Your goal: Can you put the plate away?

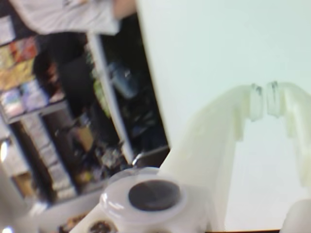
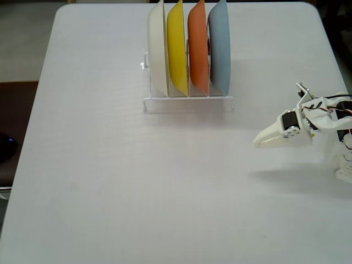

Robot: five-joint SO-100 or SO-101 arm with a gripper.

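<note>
The plate [image 2: 220, 47] stands upright in the rack [image 2: 188, 103], rightmost, beside the orange plate [image 2: 198, 47], so the task looks finished. The tool [image 2: 257, 142] hangs well apart over the table [image 2: 110, 181], closed and empty.

White table [image 2: 110, 181], cluttered shelves [image 1: 43, 121]
</note>
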